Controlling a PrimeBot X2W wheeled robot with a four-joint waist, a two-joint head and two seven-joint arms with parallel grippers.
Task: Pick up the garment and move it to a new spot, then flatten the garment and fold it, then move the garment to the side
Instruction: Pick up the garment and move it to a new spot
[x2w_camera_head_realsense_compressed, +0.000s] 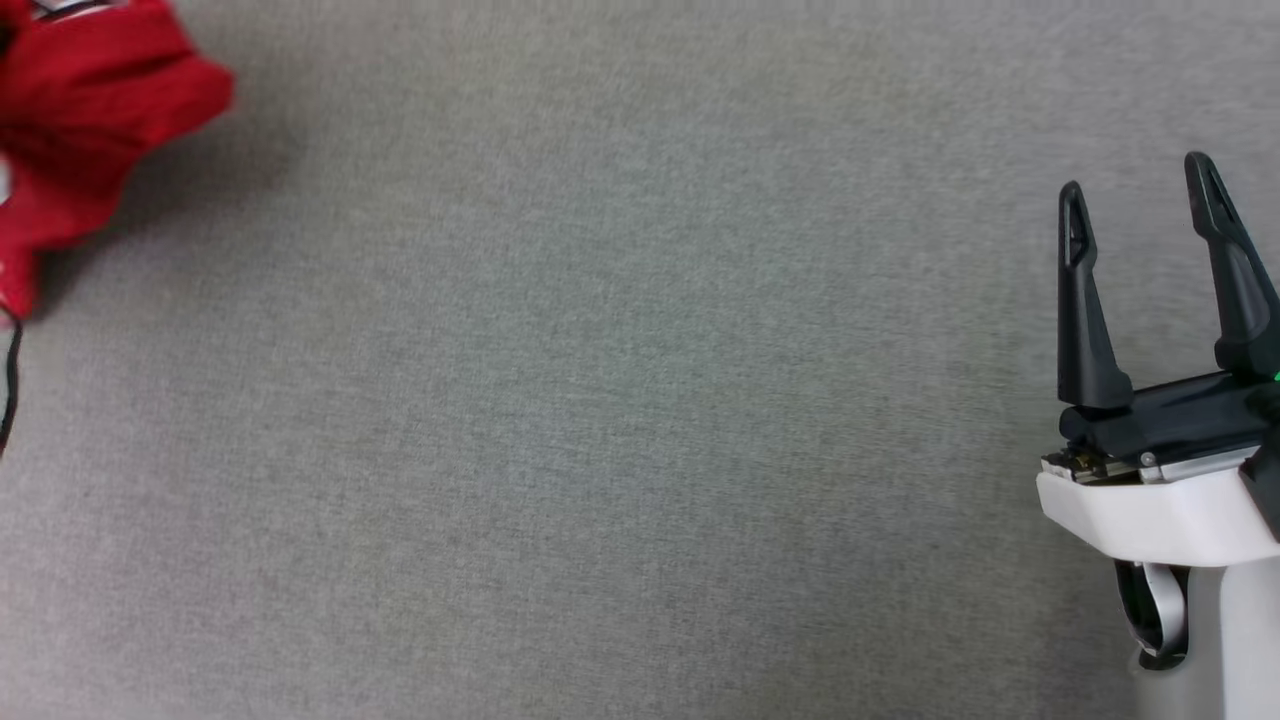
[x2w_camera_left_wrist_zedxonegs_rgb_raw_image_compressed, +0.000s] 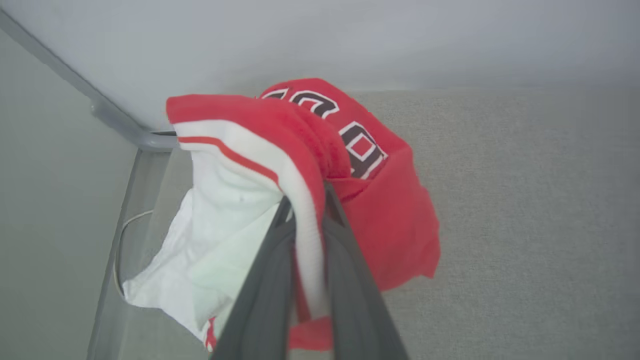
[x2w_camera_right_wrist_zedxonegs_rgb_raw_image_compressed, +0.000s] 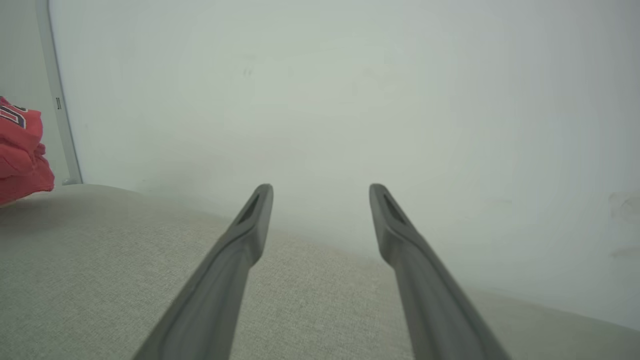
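Left wrist view: my left hand (x2w_camera_left_wrist_zedxonegs_rgb_raw_image_compressed: 306, 210) is pinched almost closed on the garment (x2w_camera_left_wrist_zedxonegs_rgb_raw_image_compressed: 390, 215) — its two dark fingers clamp the red-and-white striped trim of a white sleeve, with the red body and its black lettering bunched beyond. In the head view the garment lies at the far left of the grey worktop (x2w_camera_head_realsense_compressed: 600, 400), well apart from my right hand (x2w_camera_head_realsense_compressed: 1135, 178) — spread wide, holding nothing.

The left gripper (x2w_camera_left_wrist_zedxonegs_rgb_raw_image_compressed: 306, 200), two long dark fingers, stood nearly closed, pinching the red jersey garment (x2w_camera_left_wrist_zedxonegs_rgb_raw_image_compressed: 395, 215) with white sleeves. The right gripper (x2w_camera_head_realsense_compressed: 1135, 180), on its white wrist (x2w_camera_head_realsense_compressed: 1150, 510), pointed forward with its fingers spread wide.
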